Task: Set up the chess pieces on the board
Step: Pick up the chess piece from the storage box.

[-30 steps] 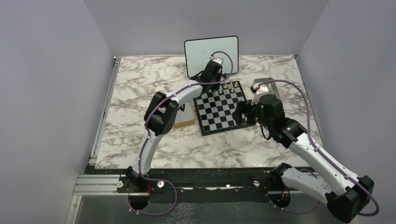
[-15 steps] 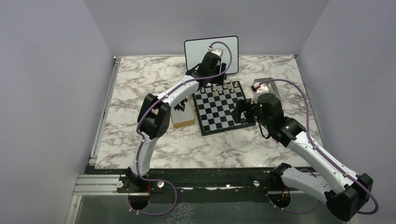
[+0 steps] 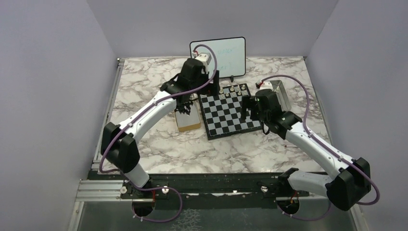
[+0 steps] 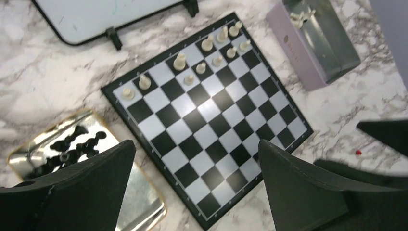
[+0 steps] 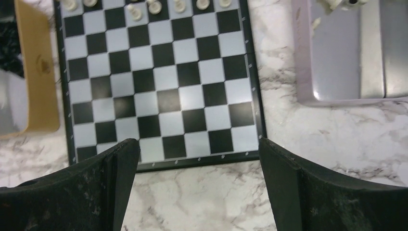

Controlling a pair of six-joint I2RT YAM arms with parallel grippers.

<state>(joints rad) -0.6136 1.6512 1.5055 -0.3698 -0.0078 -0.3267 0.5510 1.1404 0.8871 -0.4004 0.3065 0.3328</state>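
left wrist view: left hand (image 4: 195, 144) released and empty, facing the board (image 4: 211, 110); pale chess pieces (image 4: 180, 61) stand on its far two rows. right hand (image 5: 197, 142) also released, empty.

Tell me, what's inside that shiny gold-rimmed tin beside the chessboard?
Black chessmen lie jumbled in the tin, on its mirror-like floor. One finger of the left pincer covers part of the tin, so anything lying there is hidden.
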